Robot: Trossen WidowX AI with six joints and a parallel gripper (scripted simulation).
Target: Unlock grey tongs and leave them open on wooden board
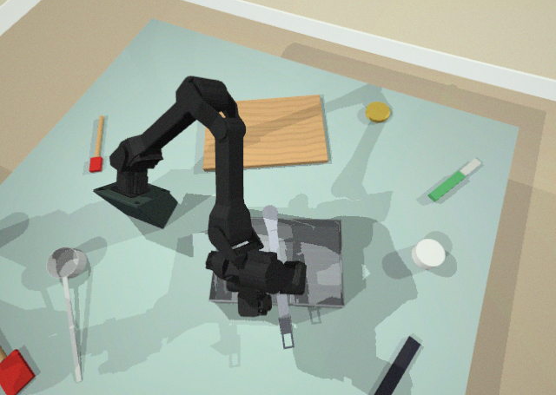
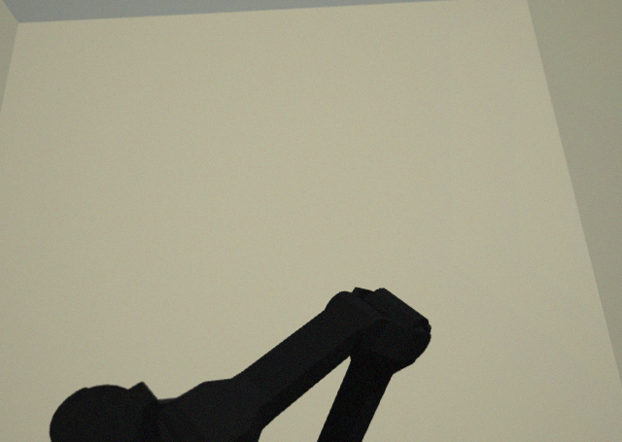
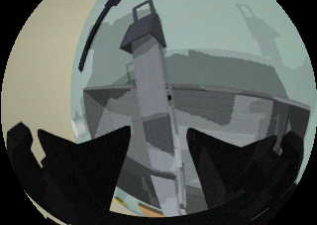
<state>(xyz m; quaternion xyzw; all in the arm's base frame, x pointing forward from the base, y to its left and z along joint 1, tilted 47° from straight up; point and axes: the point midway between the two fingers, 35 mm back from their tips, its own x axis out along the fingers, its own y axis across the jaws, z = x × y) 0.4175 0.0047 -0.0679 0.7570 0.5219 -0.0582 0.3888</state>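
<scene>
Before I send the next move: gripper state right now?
Gripper: open, holding nothing; its black fingers stand apart, with the long grey metal tongs in view between them, not clamped.

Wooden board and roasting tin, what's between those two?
In the top view, the black arm crosses above that stretch, and the rounded end of the grey tongs pokes past the tin's edge toward the board.

Top looks down, wrist closer; both share the tin [image 1: 342, 265] [image 3: 198, 87].

Plain beige walls [image 2: 311, 176] — brown floor [image 1: 49, 59], 1 white baseboard [image 1: 314, 21]
</scene>
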